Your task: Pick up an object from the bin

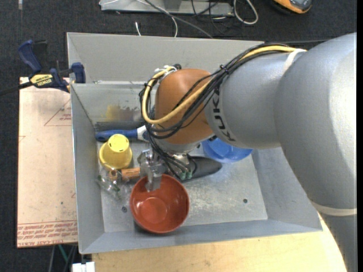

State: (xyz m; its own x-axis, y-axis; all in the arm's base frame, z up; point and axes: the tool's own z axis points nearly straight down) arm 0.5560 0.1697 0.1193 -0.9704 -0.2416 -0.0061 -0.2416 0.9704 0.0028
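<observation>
The fingers [152, 177] stand at the far rim of the red bowl [160, 207], which rests by the near edge of the bin [244, 192]; we cannot tell whether they are open or closed. We judge the lift still to do

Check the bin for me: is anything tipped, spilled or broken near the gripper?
Nothing looks spilled or broken. The one oddity is the yellow cup at the left, which seems tipped over with its base towards the camera. The red bowl sits upright, with the gripper at its far rim.
</observation>
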